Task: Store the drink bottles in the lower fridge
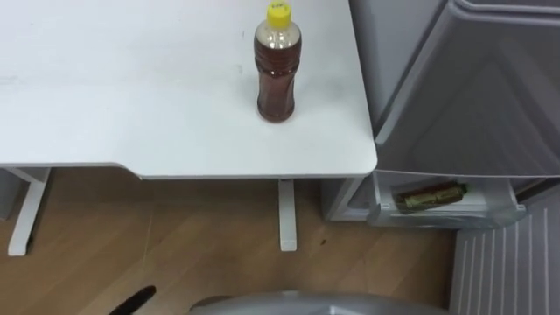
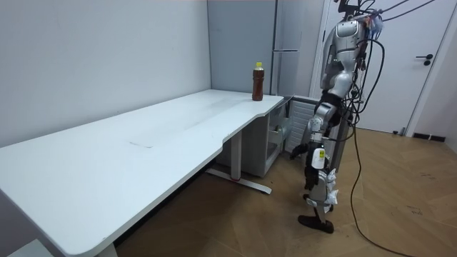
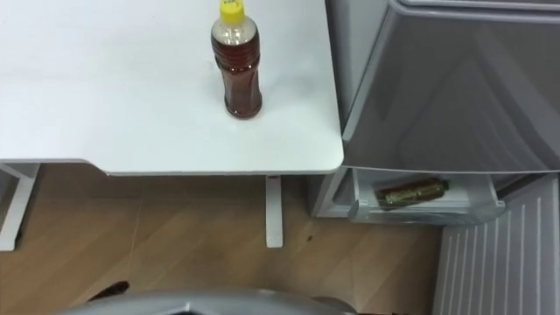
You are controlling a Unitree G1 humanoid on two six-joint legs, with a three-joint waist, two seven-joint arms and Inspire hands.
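A brown drink bottle [image 1: 277, 70] with a yellow cap stands upright near the right end of the white table [image 1: 131, 105]; in the room view the bottle [image 2: 258, 81] is at the table's far end. A second brown bottle [image 1: 429, 194] lies on its side in the open lower drawer [image 1: 455, 212] of the grey fridge [image 1: 472, 87], just right of the table's corner. I stand on the wooden floor facing the table's end and the fridge. My left hand [image 2: 296, 150] hangs low at my side, well away from both bottles.
The fridge's upper door [image 3: 455, 96] is closed. A white ribbed panel [image 1: 507, 271] stands at the lower right beside the drawer. The table's white leg [image 1: 286, 214] is in front of me. A white door [image 2: 428, 64] is behind me in the room view.
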